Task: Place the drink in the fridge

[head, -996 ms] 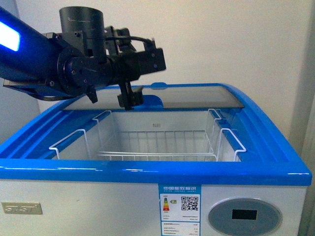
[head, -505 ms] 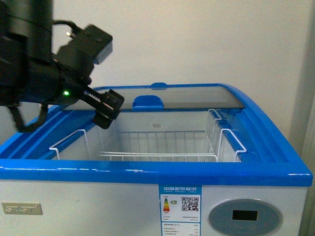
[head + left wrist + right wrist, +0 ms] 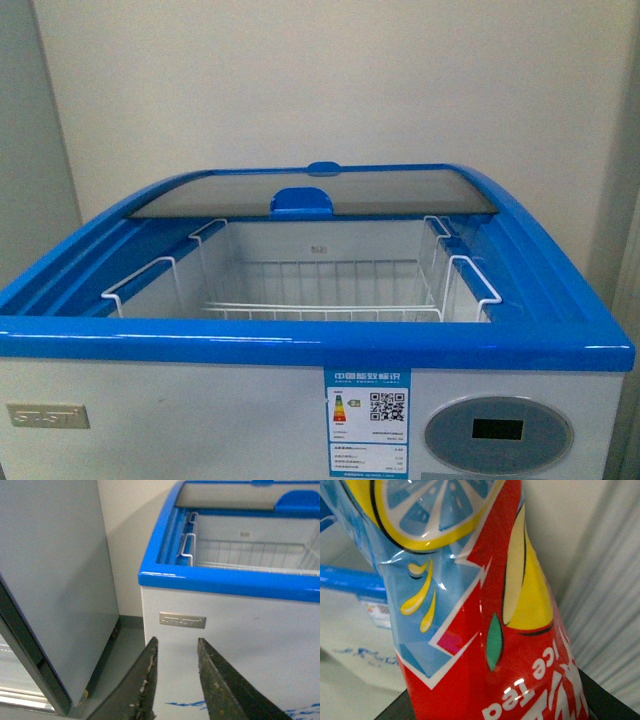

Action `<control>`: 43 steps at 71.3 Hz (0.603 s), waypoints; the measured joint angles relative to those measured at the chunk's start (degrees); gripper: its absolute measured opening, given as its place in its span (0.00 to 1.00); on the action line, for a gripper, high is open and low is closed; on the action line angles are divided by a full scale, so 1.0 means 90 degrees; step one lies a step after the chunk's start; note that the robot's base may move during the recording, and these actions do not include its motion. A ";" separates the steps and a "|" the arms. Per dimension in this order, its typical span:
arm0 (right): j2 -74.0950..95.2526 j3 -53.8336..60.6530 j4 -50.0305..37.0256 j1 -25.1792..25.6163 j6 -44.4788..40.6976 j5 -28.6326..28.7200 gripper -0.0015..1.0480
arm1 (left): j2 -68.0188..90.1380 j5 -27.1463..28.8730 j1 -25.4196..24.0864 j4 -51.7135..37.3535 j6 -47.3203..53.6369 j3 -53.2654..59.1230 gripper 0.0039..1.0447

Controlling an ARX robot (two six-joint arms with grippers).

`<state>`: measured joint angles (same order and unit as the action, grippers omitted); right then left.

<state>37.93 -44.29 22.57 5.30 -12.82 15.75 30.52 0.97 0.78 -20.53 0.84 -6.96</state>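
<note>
One drink (image 3: pixel 485 630) fills the right wrist view, its blue, yellow and red label close to the lens. Only dark edges of the right gripper (image 3: pixel 607 702) show at lower left and lower right, so its finger state cannot be told. One left gripper (image 3: pixel 176 645), lower centre, faces the fridge (image 3: pixel 300 345) front, two fingers (image 3: pixel 142 685) spread, holding nothing. One grey cabinet (image 3: pixel 55 580) stands at left. One wire basket (image 3: pixel 320 290) sits inside the fridge. The glass lid (image 3: pixel 310 190) is slid back, with a cream wall (image 3: pixel 330 80) behind.
</note>
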 joint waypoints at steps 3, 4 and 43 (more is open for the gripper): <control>0.0406 -0.0206 -0.0177 -0.0274 -0.0374 0.0039 0.43 | -0.0265 -0.0027 -0.0036 0.0015 -0.0017 0.0049 0.19; 0.0634 -0.0335 -0.0219 -0.0396 -0.0585 0.0046 0.43 | -0.0359 -0.0056 -0.0046 0.0024 -0.0022 0.0051 0.15; 0.6142 -0.4328 0.0724 -0.1965 -0.4520 -0.1693 0.43 | -0.1467 -0.0112 -0.0058 0.0641 -0.0058 0.0483 0.02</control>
<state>93.21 -83.24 29.08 -12.38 -53.49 0.51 17.32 -0.03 0.25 -14.76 0.32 -2.61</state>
